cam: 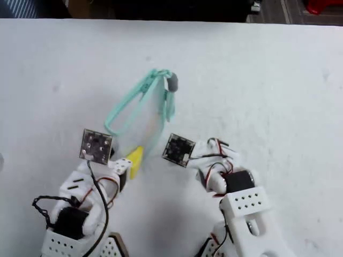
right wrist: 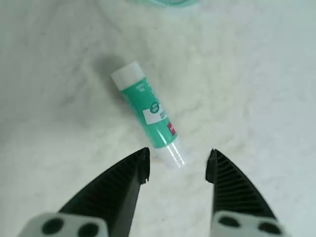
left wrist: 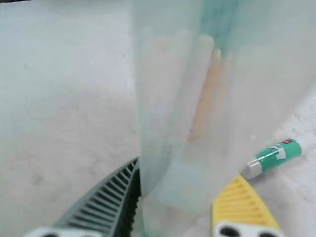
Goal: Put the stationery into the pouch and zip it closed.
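A translucent pouch with a teal zipper edge lies on the white table, its open mouth turned away from the arms. My left gripper is shut on the pouch's near end, which is pinched between the grey and yellow fingers. Something long and orange shows faintly inside the pouch. A green glue stick with a white cap lies on the table beside the pouch. My right gripper hangs open just above the stick's clear end, one finger on each side. The glue stick also lies past the yellow finger.
A grey zipper pull sits at the pouch's far corner. The right arm's wrist camera board hangs over the glue stick in the high view. Bare white table spreads around the pouch, up to a dark far edge.
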